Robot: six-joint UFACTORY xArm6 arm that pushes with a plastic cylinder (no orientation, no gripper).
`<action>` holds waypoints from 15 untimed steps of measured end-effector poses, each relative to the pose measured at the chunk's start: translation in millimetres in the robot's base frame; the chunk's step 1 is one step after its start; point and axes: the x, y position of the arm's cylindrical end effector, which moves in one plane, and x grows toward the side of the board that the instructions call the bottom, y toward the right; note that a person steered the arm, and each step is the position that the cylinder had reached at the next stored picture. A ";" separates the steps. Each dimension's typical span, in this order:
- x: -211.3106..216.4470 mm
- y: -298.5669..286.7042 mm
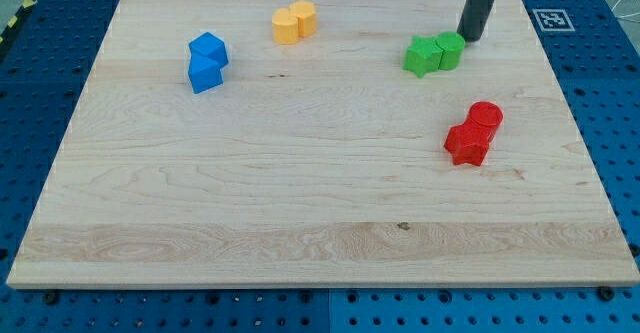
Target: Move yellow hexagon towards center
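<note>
Pale wooden board (300,193) — smooth, visibly grained; matt dark rod (482,3); perforated blue table (30,93).

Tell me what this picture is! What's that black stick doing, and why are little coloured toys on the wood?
There's one picture, taken from above the front of a wooden board. The black stick is a robot arm's rod. It holds nothing, it only pushes. My tip sits just right of the green blocks. Two yellow blocks are near the top, two blue blocks at the left and two red blocks at the right. The job is sliding a yellow one to the middle.
</note>
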 end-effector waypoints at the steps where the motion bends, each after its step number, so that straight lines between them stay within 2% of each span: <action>1: -12.2 -44.2; 2: -29.9 -116.7; 3: -68.8 -161.8; 5: -61.2 -285.4; 6: -57.8 -275.0; 8: -21.1 -236.2; 11: -4.9 -198.9; 13: -35.4 -156.8; 14: -8.5 -168.7; 15: 32.8 -205.5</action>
